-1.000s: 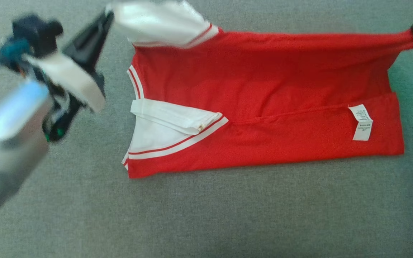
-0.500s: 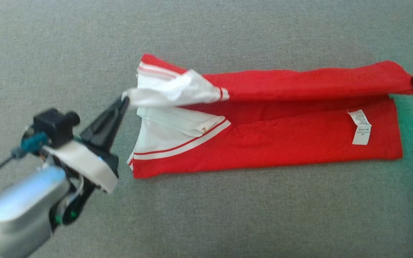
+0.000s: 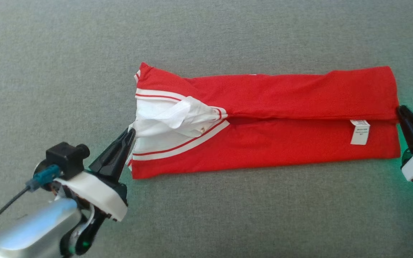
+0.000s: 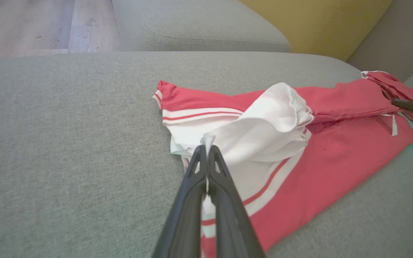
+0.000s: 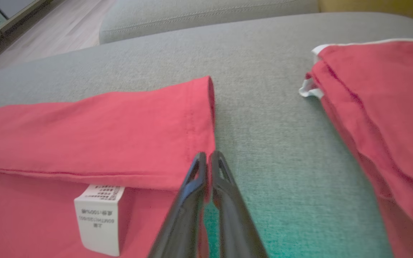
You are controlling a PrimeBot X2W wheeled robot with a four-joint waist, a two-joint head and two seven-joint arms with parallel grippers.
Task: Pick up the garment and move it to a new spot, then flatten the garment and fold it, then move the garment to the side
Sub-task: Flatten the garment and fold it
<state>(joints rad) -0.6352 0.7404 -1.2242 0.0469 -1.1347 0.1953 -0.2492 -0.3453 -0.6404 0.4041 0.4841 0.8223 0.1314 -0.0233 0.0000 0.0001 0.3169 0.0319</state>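
1. My left claw [image 3: 131,132] pinches the white sleeve [image 3: 170,116] of the shirt [image 3: 281,143].
2. My right claw [image 3: 400,108] pinches its red hem [image 5: 196,118].
3. It lies between them, soft and floppy; I think edges hold best.

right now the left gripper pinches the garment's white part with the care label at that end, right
No, the care label is at the other end of the garment, by the right gripper; the head view shows it. The rest holds.

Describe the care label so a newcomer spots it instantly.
On the grey cushion lies the long red garment. Near its right end, by the right gripper, sits the care label: a small white printed rectangle, unlike the striped white fabric opposite.
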